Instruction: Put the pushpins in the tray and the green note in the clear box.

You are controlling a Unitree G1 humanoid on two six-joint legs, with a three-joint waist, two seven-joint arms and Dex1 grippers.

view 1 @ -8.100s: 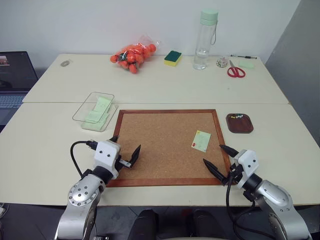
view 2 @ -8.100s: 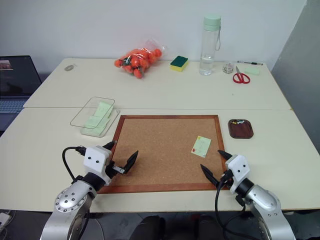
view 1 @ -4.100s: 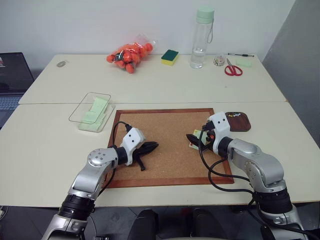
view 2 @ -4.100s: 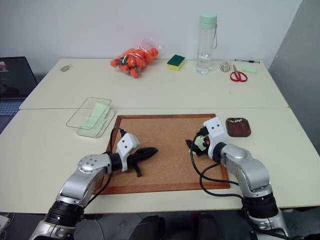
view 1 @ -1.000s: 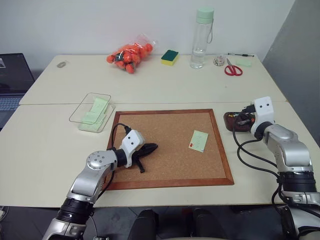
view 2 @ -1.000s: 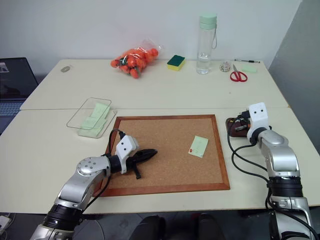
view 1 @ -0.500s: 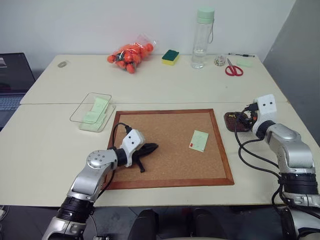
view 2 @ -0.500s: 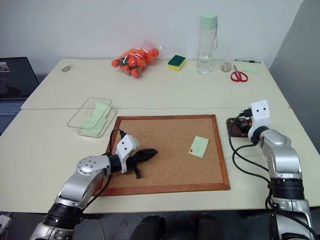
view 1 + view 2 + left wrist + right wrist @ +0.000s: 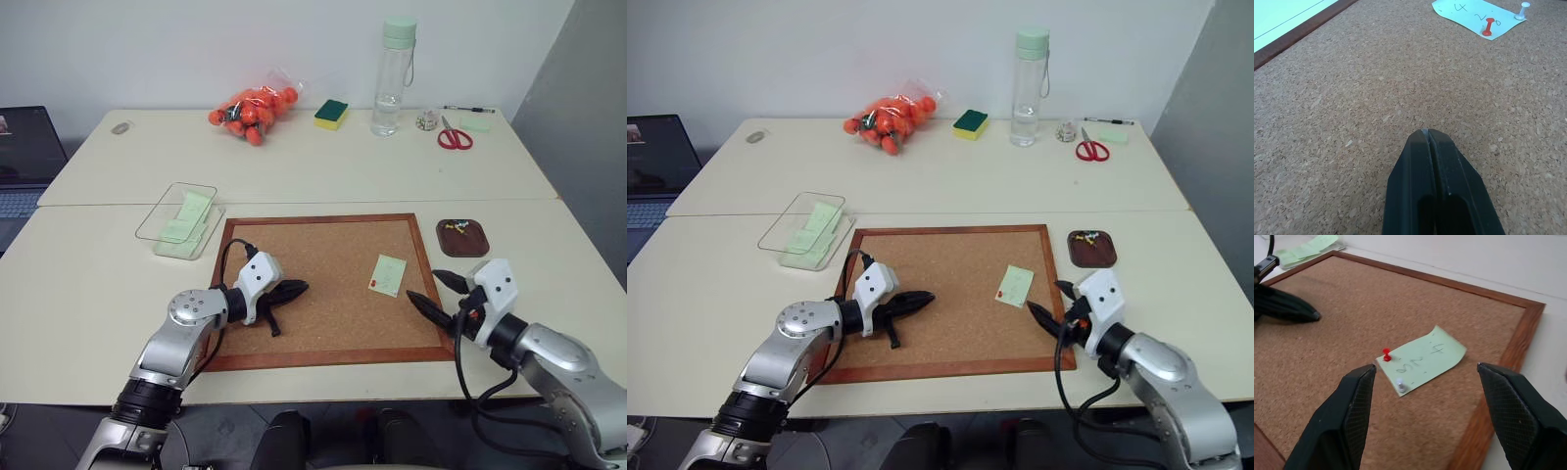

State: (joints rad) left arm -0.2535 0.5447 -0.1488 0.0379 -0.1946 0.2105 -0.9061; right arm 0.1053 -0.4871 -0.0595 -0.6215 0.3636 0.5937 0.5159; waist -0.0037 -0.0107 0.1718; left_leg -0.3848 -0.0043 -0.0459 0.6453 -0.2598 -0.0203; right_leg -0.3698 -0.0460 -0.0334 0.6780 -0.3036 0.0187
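The green note (image 9: 1422, 358) lay on the cork board (image 9: 323, 255), held by a red pin (image 9: 1386, 354) and a white pin (image 9: 1399, 383). The right gripper (image 9: 1425, 396), jaws spread, hovered just at its 4 o'clock. The left gripper (image 9: 294, 290), jaws pressed together, rested on the cork at 9 o'clock of the note. The tray (image 9: 463, 238) held pins; the clear box (image 9: 181, 217) held notes.

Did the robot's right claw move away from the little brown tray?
Yes. A second ago the right gripper was at the tray. Now it has pulled back toward the robot, open, at the cork board's near right corner, facing the green note.
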